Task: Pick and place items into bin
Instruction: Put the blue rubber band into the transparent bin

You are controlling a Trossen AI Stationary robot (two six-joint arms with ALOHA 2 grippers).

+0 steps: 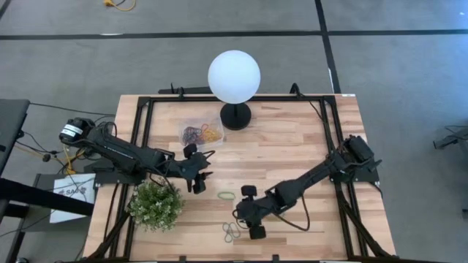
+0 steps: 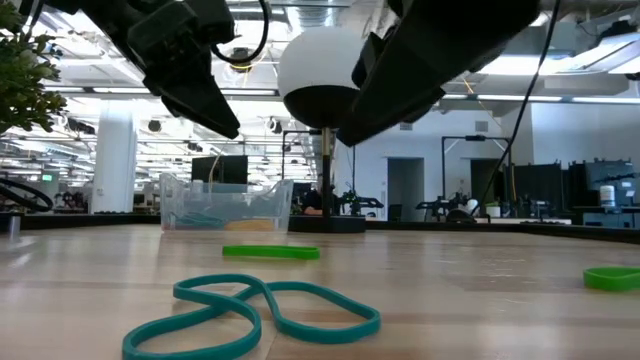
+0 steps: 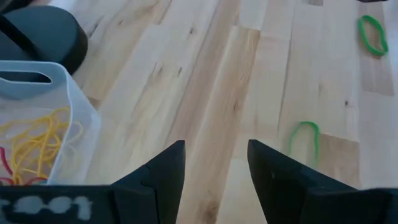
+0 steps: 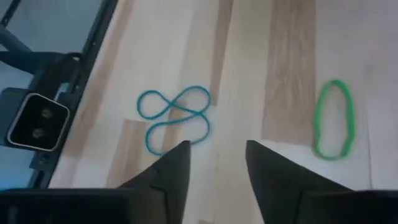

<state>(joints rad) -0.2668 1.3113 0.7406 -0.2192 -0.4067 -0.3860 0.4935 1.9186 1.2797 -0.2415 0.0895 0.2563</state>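
Note:
The clear bin stands beside the lamp's black base and holds yellow, red and dark bands. Loose bands lie flat on the wood: a green one, a teal twisted one near the table's near edge, and another green one. My left gripper is open above bare wood just on the near side of the bin, with a green band ahead of it. My right gripper is open and raised over the table, between the teal band and the green band.
A white globe lamp on a black base stands at the far middle of the table. A leafy plant sits near the left arm. Black frame rails run along the table's sides. Bare wood lies to the right of the lamp.

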